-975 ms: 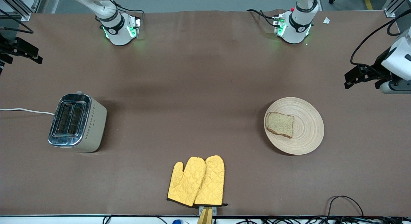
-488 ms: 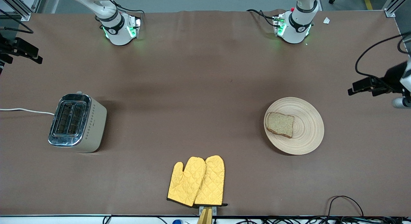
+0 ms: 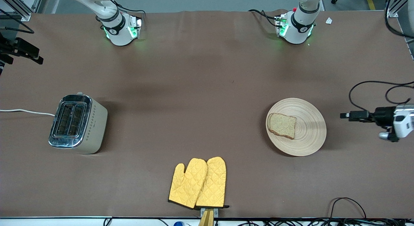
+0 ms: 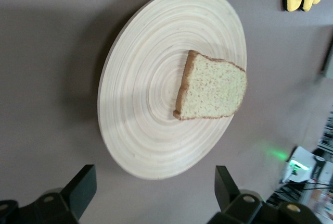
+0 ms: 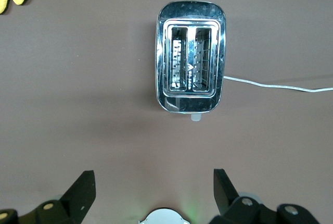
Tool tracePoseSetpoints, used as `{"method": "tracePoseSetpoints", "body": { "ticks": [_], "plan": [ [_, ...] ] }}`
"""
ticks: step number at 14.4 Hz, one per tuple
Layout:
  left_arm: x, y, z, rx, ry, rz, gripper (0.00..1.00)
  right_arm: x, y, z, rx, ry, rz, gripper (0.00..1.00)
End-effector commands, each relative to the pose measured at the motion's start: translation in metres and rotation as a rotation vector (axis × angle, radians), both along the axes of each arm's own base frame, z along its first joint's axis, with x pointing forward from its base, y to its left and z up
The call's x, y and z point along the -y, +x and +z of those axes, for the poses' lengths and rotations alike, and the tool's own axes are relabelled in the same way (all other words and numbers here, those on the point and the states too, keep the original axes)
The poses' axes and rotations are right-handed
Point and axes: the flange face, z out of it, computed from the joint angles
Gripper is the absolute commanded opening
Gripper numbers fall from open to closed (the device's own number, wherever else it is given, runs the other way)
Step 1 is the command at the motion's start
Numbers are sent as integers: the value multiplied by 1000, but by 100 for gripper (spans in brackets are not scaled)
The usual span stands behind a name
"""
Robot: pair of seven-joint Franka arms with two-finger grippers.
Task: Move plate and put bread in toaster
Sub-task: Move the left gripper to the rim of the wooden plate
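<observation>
The pale wooden plate [image 3: 309, 135] lies toward the left arm's end of the table, with the bread slice [image 3: 282, 125] on the part of it facing the toaster. Both show in the left wrist view, the plate [image 4: 140, 104] and the bread [image 4: 213, 88]. My left gripper [image 3: 347, 115] is open and empty, still well above the table, off the plate's rim on the side away from the bread, pointing at it [image 4: 154, 182]. The toaster [image 3: 77, 122] stands toward the right arm's end, both slots empty [image 5: 191, 57]. My right gripper [image 3: 37, 57] waits open and empty, high up [image 5: 153, 182].
A pair of yellow oven mitts [image 3: 199, 182] lies near the table's front edge, midway between toaster and plate. The toaster's white cord [image 3: 26, 111] runs off the table's end. Cables [image 3: 347, 203] lie at the front edge, nearer to the front camera than the plate.
My left gripper has swung down from the table's end and now points at the plate's rim, lower and closer to it. The right arm, plate, bread and toaster have not moved.
</observation>
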Motion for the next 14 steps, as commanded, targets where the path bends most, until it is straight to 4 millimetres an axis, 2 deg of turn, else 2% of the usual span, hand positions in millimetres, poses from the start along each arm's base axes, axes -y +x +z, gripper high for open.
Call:
{"method": "tracePoseSetpoints", "body": {
  "ticks": [1,4,9,11,12,14],
  "plan": [
    [10,13,-34,53,-64,-12,100,-7,-6,4,7,-3,13,100],
    [12,10,-73,63,-98,-27,100,-9,-5,4,13,-4,17,100],
    [4,3,-103,67,-129,-28,100,-6,-6,4,9,-3,11,100],
    [6,3,-106,69,-135,-19,99,-3,-7,2,1,-3,5,100],
    [8,5,-105,72,-146,-9,91,-1,-7,2,1,-3,2,100],
    [11,5,-105,75,-148,-14,57,-2,-7,3,4,-3,4,100]
  ]
}}
